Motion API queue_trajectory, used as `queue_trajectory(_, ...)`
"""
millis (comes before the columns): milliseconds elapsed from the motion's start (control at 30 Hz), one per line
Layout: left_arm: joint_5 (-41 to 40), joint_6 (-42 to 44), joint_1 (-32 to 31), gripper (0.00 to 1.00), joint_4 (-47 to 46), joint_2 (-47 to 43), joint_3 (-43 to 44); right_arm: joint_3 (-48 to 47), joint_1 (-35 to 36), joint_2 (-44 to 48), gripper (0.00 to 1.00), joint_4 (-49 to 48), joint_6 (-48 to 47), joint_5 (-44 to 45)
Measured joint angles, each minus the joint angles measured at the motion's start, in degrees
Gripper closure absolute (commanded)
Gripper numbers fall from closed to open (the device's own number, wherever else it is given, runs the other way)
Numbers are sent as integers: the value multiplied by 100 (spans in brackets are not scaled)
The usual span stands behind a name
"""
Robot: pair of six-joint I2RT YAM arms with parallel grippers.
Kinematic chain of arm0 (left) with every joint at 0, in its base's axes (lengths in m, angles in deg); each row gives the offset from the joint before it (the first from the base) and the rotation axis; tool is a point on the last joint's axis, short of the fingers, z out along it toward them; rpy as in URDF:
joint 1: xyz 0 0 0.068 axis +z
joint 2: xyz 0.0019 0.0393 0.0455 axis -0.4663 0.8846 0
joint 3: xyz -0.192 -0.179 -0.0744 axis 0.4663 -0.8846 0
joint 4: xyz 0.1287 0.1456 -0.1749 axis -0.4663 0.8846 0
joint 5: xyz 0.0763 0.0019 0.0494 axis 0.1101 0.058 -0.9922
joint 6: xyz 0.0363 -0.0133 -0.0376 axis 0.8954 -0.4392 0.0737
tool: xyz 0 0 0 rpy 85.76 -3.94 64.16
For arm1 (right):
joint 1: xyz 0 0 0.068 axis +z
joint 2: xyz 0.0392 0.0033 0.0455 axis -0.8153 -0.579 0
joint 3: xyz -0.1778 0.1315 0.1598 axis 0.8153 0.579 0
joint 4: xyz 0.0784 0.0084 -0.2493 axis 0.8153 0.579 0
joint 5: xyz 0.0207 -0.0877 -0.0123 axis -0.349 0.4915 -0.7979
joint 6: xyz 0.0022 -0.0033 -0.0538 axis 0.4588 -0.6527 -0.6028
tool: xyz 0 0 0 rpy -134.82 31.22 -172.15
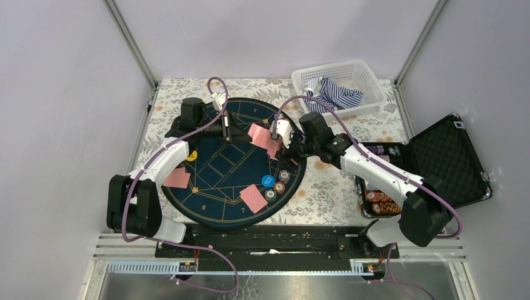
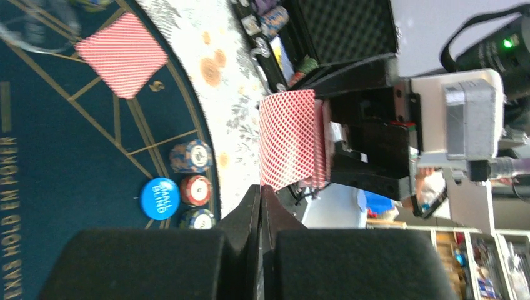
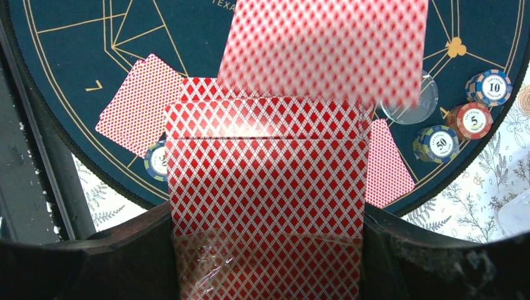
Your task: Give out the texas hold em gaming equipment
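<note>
Top external view puts your deck of red-backed cards (image 1: 265, 139) over the far right of the poker mat (image 1: 212, 187), pinched in the right gripper (image 1: 276, 133). The right wrist view shows its top card blurred and fanned forward. The left gripper (image 2: 261, 206) hovers just left of the deck, fingers pressed together on a card drawn from it.

I judge you are early in the deal. Three lots are down: the left card pile (image 1: 177, 177) at the mat's left edge, the near card pile (image 1: 254, 198) and one at the mat's right, beneath the deck. How many cards each holds, I cannot tell. Most of the deck remains.

Count three chip stacks (image 1: 279, 186) beside one blue disc (image 1: 268, 180) at near right, and one orange disc (image 1: 192, 155) at left. More chips (image 1: 375, 199) sit in the open case (image 1: 450, 156) on the right.
</note>
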Motion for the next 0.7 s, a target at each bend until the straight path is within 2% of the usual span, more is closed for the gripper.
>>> queue_trajectory(267,-409,999,761,100,1333,-2,457,0,0,0,100,-2,0,0)
queue_trajectory(433,-769,1443,970,100,1700,74,723,20,0,2,100,-7,-4,0)
queue_trajectory(533,-1130,1759,968,100,1996,299,927,61,0,4,100,-7,-11,2)
queue_trajectory(700,-2155,2378,929,100,2579,1084,1821,87,0,11,100,-7,-17,7)
